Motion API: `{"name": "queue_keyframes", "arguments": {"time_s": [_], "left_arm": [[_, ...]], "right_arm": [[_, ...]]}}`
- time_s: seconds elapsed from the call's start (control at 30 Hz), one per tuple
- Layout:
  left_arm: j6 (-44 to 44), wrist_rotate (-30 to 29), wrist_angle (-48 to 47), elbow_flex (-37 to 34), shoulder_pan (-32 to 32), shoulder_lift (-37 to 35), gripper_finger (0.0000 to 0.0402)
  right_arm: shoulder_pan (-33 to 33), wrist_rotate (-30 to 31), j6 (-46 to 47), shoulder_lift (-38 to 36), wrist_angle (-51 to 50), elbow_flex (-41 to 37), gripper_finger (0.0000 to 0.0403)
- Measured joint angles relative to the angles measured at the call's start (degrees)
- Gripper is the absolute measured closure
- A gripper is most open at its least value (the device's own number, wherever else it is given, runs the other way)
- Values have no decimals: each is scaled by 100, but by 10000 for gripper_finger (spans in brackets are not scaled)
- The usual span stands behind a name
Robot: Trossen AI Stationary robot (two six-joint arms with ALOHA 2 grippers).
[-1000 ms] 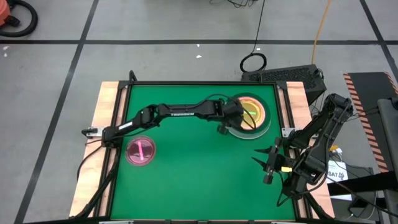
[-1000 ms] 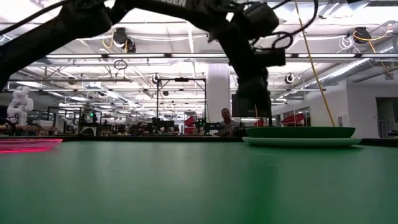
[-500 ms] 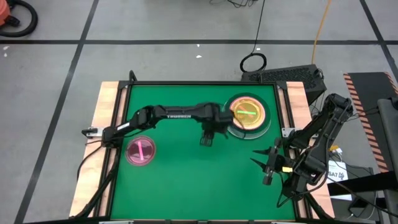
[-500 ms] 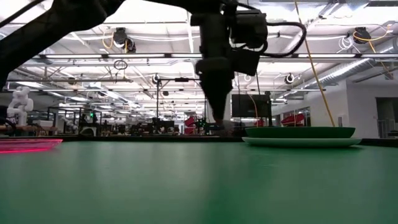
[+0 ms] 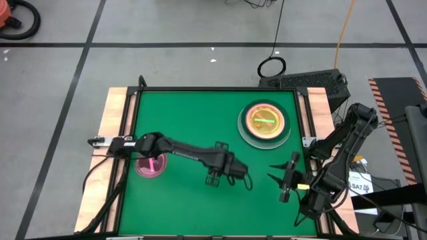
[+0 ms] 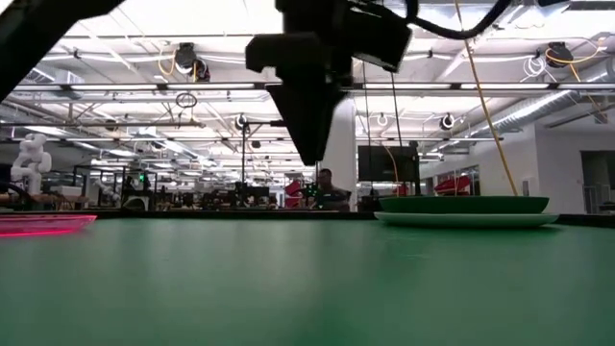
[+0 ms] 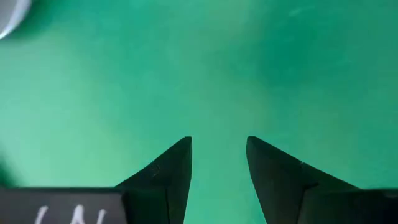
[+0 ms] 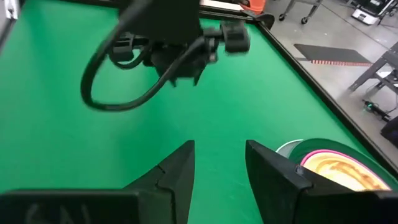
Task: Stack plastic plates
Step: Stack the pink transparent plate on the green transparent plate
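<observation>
Green table (image 5: 193, 200), left tool (image 7: 219, 163) spread and empty, pink dish (image 5: 150, 167) in the high and low views.

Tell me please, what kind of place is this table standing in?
Probably a large robotics lab or workshop. Behind the green table, the low view shows an open hall with long rows of ceiling lights, a white humanoid robot figure and a seated person at distant workstations.
</observation>
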Motion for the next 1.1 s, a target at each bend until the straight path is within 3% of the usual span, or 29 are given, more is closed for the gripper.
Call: {"name": "queue_keyframes", "arguments": {"time_s": [0.13, 0.37, 0.6, 0.77, 1.1], "left_arm": [[-690, -877, 169, -701, -354, -435, 241], [-2022, -1550, 2033, -4232, -938, -2285, 241], [-3347, -1757, 3769, -6597, -1803, -4541, 241], [-4172, -2295, 4033, -7536, -2691, -5311, 241], [-5459, -2784, 3989, -8025, -4020, -5374, 241]], "right_arm": [[19, -109, -68, 2, 274, 0, 268], [142, -163, -795, 158, 1133, 0, 268], [96, -127, -1036, 328, 1658, 0, 268], [-35, -119, -1204, 468, 2012, 0, 268], [-708, 31, -1983, 942, 2723, 0, 268]]}}
